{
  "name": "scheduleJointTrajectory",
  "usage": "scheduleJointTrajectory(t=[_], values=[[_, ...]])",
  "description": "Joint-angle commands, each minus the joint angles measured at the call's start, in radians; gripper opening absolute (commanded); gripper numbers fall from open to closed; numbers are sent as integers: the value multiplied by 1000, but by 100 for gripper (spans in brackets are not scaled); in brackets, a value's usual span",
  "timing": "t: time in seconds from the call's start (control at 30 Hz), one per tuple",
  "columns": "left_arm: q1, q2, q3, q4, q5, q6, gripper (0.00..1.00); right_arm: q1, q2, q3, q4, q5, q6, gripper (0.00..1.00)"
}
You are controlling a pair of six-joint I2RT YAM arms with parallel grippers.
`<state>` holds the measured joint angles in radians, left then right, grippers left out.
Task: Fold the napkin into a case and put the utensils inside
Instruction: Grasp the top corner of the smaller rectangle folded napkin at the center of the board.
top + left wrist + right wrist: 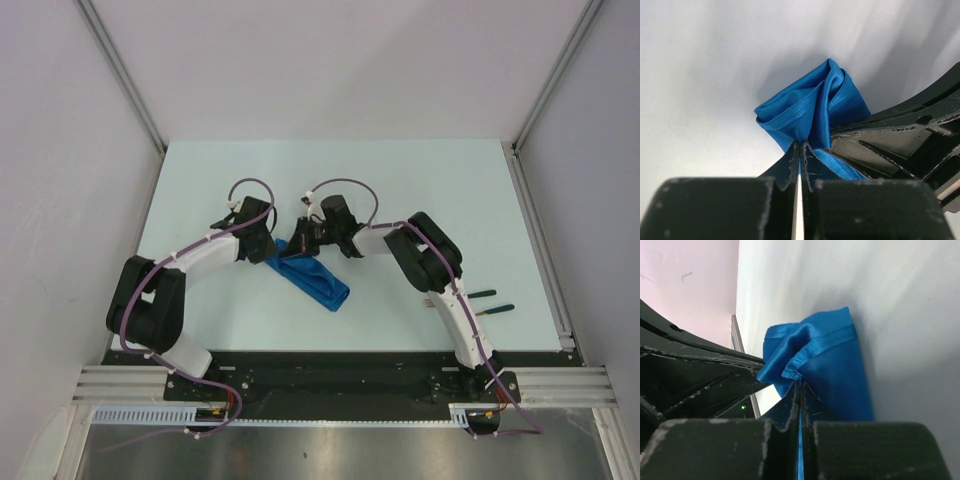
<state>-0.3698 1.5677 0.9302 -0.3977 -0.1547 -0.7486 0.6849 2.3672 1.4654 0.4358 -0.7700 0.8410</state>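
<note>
The blue napkin lies bunched as a narrow diagonal strip at the table's middle. My left gripper and right gripper meet at its far upper end. In the left wrist view my left gripper is shut on a gathered fold of the napkin. In the right wrist view my right gripper is shut on the napkin's hemmed edge. Two dark-handled utensils lie on the table right of the right arm; their heads are hard to make out.
The right gripper's black body fills the right of the left wrist view, and the left gripper's body fills the left of the right wrist view. Grey walls and metal rails border the pale table.
</note>
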Motion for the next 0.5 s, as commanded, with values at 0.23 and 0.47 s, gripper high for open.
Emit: scheduleJointTrajectory(t=[0.23, 0.47], values=[[5, -54, -8, 56, -13, 18, 0, 1, 15, 93, -16, -14, -13, 0], [3, -81, -28, 108, -3, 32, 0, 27, 72, 125, -2, -28, 15, 0]])
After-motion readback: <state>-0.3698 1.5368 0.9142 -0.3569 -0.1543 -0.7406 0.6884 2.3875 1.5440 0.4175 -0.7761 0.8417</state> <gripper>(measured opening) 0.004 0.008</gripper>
